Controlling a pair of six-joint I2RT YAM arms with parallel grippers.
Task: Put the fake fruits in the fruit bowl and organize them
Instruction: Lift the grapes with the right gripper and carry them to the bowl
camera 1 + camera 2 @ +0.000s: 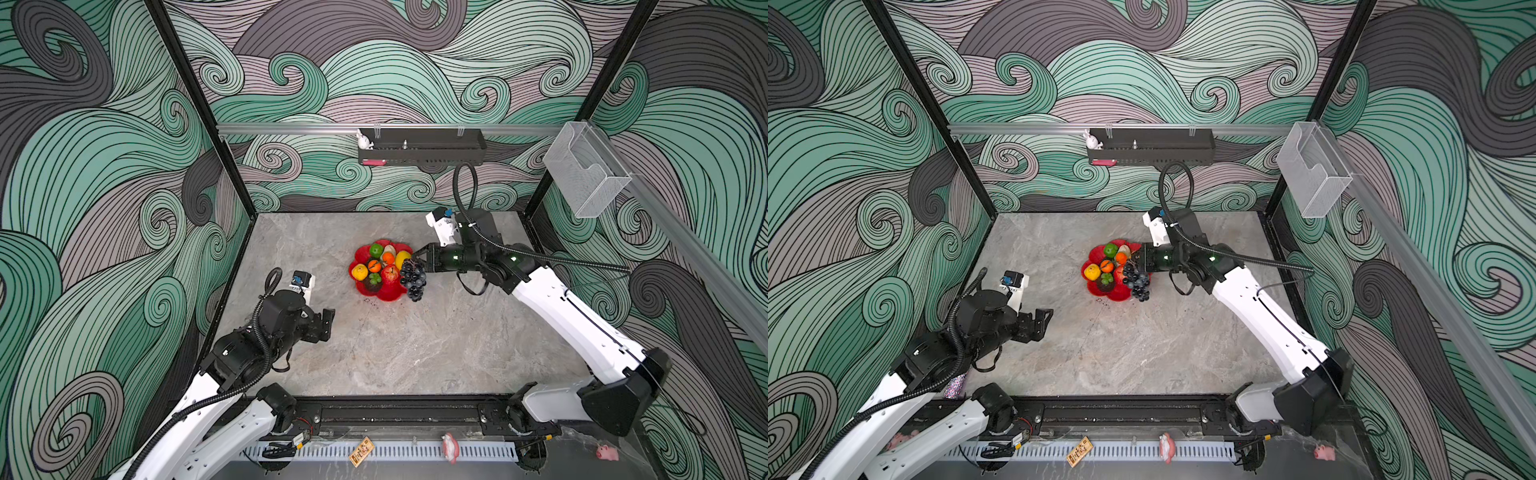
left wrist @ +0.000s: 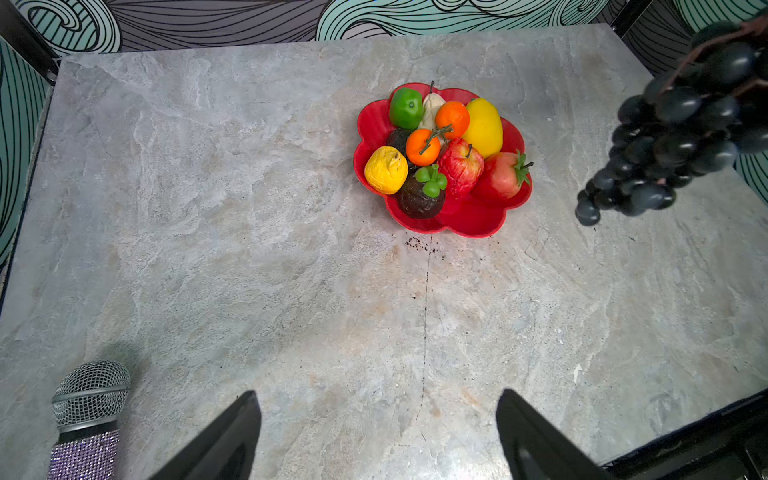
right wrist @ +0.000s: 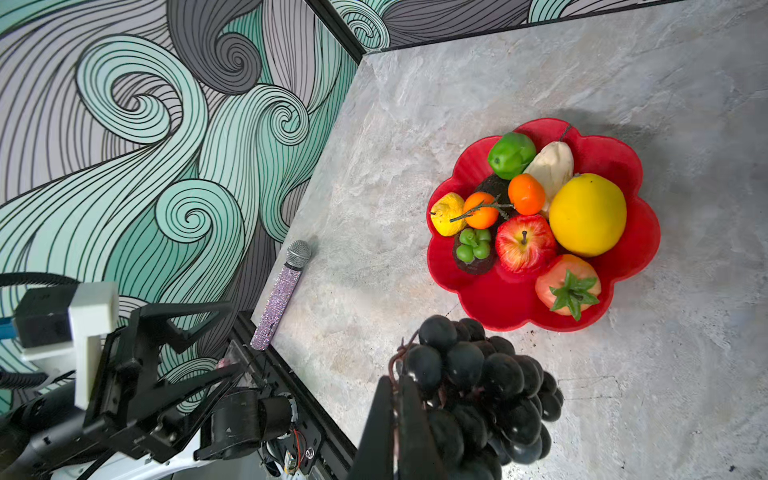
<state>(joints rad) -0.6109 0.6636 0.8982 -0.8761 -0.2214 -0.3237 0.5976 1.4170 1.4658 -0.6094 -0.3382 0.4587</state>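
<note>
Grape bunch (image 3: 478,374) hangs by its stem from the pinched-shut right end effector (image 3: 397,399), above the right rim of the fruit bowl (image 3: 498,307); released here, it may roll onto the bench (image 1: 415,345). Left end effector (image 2: 376,395) gapes wide, empty.

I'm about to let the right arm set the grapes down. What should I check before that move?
1. Grip: right gripper shut on the stem of the grape bunch, which hangs free: ok.
2. Room in the bowl: there is a bare red patch at the near rim, beside the apple: ok.
3. Bunch over that patch: it hangs at the rim, partly outside: not ok.
4. Other arm out of the way: left gripper is open, empty and well back: ok.
5. Path clear of the microphone: it lies far to the side: ok.
</note>
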